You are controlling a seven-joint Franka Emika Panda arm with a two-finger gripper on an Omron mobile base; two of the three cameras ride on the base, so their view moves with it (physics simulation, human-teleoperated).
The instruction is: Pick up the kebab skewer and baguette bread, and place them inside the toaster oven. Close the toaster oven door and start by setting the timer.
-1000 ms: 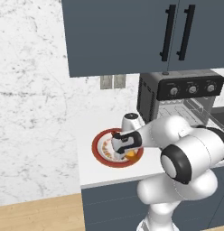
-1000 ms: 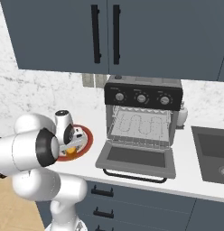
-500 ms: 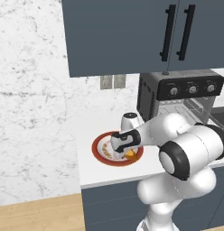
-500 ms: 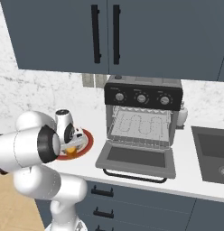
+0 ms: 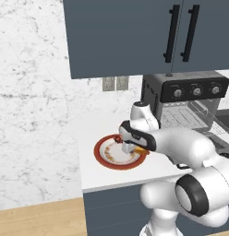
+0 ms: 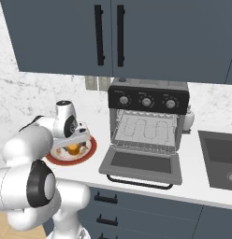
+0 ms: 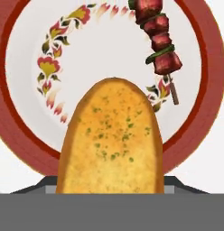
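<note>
**Item 1. Gripper (image 5: 129,148).** It is being held low over the red-rimmed plate (image 5: 100,155), but clearly higher than in the earlier pictures, with the loaf lifted off the plate. No carry toward the oven is being shown yet. The jaw tips are being seen on either side of the loaf in the hand view, closed in around it.

**Item 2. Baguette bread (image 7: 111,140).** It is being seen very close to the hand camera, its rounded end pointing up the view and its lower end being cut off at the bottom edge. In the right base view it is being glimpsed as an orange patch (image 6: 72,149) directly under the hand. Judged step: lifting of the grasped loaf, the 1st of 2 pickups.

**Item 3. Kebab skewer (image 7: 158,38).** It is being left lying on the plate, apart from the lifted loaf; its upper end is being cropped by the frame.

**Item 4. Toaster oven (image 6: 148,100).** It is being kept ready on the counter, racks bare.

**Item 5. Toaster oven door (image 6: 141,163).** It is being held dropped flat. Closing and the timer are not yet done; which of the 3 knobs sets it cannot be read.
</note>
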